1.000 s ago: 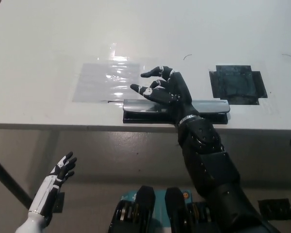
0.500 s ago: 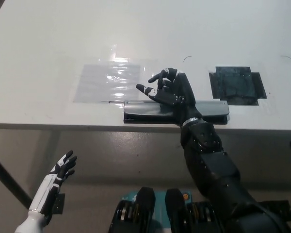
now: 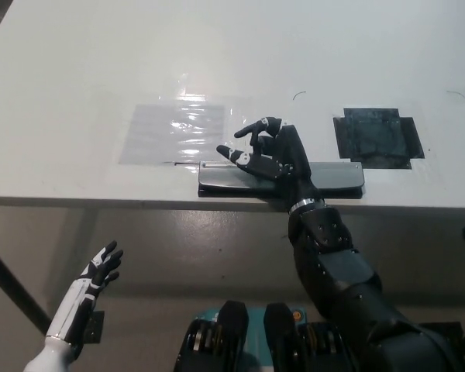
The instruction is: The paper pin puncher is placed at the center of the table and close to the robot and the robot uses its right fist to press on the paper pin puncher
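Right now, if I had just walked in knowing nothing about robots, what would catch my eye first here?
First, the black right hand, resting on top of the long grey paper pin puncher at the near edge of the white table, fingers only partly curled. Beyond the puncher lie a clear plastic sheet to the left and a dark square patch to the right. The white left hand hangs open below table level, at lower left.

Bright, even light falls from above onto the white bench [image 3: 77,62], which looks nearly washed out. Glare streaks ripple across the clear plastic sheet [image 3: 174,132]. Below the bench edge the floor lies in dim shade. Shadows on the top are soft and short. Focus is fairly sharp throughout, with slight grain.
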`<control>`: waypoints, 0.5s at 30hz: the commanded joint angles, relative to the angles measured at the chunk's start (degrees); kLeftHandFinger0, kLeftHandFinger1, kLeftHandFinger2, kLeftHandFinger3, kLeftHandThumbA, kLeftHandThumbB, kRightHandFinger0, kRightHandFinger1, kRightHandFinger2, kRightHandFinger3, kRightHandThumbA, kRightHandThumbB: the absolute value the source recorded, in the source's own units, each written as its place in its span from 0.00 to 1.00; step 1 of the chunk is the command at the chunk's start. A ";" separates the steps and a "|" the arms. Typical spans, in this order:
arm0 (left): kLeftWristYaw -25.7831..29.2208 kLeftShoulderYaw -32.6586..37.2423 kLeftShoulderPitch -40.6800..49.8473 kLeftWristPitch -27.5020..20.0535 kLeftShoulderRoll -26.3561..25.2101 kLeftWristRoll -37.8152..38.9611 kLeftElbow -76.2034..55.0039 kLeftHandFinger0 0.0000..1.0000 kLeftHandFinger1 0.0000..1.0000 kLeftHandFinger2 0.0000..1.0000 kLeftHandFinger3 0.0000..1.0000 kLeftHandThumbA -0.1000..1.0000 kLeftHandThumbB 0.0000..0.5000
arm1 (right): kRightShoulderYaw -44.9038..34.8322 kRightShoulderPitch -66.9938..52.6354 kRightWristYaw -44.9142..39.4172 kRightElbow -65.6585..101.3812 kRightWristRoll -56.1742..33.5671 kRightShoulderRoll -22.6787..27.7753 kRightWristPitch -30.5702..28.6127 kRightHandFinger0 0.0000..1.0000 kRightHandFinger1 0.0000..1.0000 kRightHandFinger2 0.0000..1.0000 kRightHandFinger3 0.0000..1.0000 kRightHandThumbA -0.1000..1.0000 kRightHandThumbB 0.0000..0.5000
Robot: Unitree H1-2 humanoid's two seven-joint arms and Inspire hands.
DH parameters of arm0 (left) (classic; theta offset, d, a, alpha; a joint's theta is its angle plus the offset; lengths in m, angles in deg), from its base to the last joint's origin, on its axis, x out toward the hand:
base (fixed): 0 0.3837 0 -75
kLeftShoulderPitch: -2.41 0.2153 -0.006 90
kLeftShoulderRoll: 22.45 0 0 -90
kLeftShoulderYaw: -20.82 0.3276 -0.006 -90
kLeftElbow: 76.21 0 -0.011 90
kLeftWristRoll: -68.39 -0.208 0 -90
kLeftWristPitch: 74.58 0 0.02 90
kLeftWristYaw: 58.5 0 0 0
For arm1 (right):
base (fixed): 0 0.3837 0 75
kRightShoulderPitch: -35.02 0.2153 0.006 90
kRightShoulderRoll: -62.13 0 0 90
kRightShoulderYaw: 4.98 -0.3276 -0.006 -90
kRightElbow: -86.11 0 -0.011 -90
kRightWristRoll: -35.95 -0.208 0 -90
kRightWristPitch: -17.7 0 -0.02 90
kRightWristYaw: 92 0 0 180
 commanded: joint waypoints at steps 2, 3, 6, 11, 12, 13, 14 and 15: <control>-0.52 -0.23 0.14 -2.40 -0.91 0.05 -1.26 1.00 1.00 1.00 1.00 1.00 0.43 | -1.07 -7.01 -0.46 -5.78 -0.69 0.30 4.13 0.00 0.08 0.38 0.17 1.00 0.47; -0.44 -0.21 0.13 -2.81 -0.89 -0.07 -0.97 1.00 1.00 1.00 1.00 1.00 0.42 | -1.48 -6.36 -0.77 -4.46 -1.18 0.25 3.57 0.00 0.08 0.37 0.17 1.00 0.49; -0.40 -0.24 0.13 -2.61 -0.77 0.02 -0.97 1.00 1.00 1.00 1.00 1.00 0.42 | -1.07 -5.67 -1.11 1.13 -0.56 0.42 2.34 0.02 0.09 0.34 0.18 1.00 0.47; -0.61 -0.07 0.42 -2.86 -0.85 0.00 -0.59 1.00 1.00 1.00 1.00 1.00 0.41 | -0.73 -8.17 -2.99 33.10 -3.63 0.10 11.99 0.05 0.21 0.41 0.25 1.00 0.48; -0.62 -0.07 0.47 -2.80 -0.83 0.04 -0.63 1.00 1.00 1.00 1.00 1.00 0.41 | -0.83 -8.31 -3.00 36.25 -4.50 0.04 13.35 0.07 0.21 0.41 0.26 1.00 0.59; -0.64 -0.13 0.50 -2.54 -0.77 0.21 -0.75 1.00 1.00 1.00 1.00 1.00 0.41 | -0.63 -8.46 -2.86 45.96 -5.83 0.39 16.90 0.01 0.13 0.34 0.19 1.00 0.49; -0.63 -0.16 0.51 -2.46 -0.76 0.24 -0.78 1.00 1.00 1.00 1.00 1.00 0.41 | -0.43 -8.61 -2.76 48.51 -5.85 0.56 17.96 0.00 0.08 0.29 0.16 1.00 0.47; -0.61 -0.13 0.50 -2.33 -0.81 0.07 -0.95 1.00 1.00 1.00 1.00 1.00 0.40 | -0.64 -8.65 -2.10 53.70 -7.23 0.53 20.79 0.01 0.09 0.29 0.15 1.00 0.47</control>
